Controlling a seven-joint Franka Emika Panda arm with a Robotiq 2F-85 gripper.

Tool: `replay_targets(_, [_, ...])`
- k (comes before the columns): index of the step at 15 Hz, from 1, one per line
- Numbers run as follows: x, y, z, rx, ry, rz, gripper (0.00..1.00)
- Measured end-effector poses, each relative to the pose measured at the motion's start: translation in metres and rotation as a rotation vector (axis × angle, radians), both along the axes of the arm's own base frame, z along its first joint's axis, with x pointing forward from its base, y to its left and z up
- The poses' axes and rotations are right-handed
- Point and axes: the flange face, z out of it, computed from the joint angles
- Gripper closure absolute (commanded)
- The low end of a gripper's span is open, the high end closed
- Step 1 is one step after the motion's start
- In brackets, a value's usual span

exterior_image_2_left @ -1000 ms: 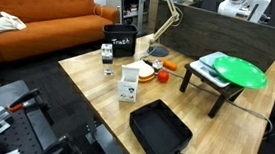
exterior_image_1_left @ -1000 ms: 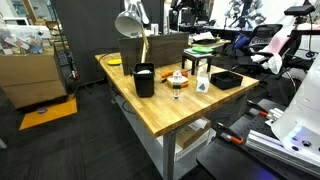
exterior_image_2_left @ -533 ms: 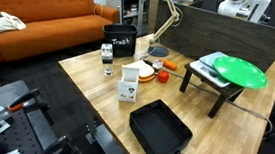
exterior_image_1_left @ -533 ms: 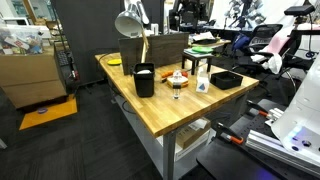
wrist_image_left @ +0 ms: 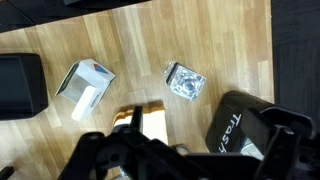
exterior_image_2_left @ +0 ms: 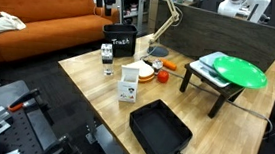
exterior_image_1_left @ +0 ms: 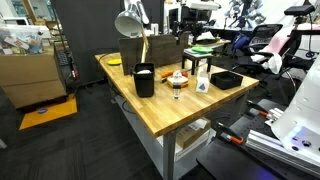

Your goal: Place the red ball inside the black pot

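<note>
On the bench (exterior_image_2_left: pixel 87 83), white lettering "Trash" is read in the wrist view on the side of the tall black cylinder (wrist_image_left: pixel 240 125). The same lettering shows in an exterior view (exterior_image_2_left: pixel 118 42) and can be read. Print is seen on the white box (exterior_image_2_left: pixel 129 83), but illegible.

The red ball (exterior_image_2_left: pixel 163 77) is located on the bench top just beside an orange-and-white item (exterior_image_2_left: pixel 146 74), between the white box and a small black stand carrying a green disc (exterior_image_2_left: pixel 233 70). Being round, no long axis or heading can be given. It is not seen in the wrist view.

The black pot (exterior_image_2_left: pixel 160 129) is set flat with its opening up, near the bench edge, well apart from the ball, with the white box between them. Its outline is near square and is seen turned diagonally. In the wrist view it is cropped at the left edge (wrist_image_left: pixel 20 85).

The hand appears as a dark blurred shape at the bottom of the wrist view, above the bench. Its fingers are fully apart. Nothing is seen held.
</note>
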Motion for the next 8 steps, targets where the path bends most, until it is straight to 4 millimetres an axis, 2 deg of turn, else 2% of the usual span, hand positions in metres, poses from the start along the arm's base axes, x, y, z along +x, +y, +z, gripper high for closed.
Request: replay_targets(8, [-0.002, 0.0013, 0.0065, 0.0, -0.011, 0.003, 0.0])
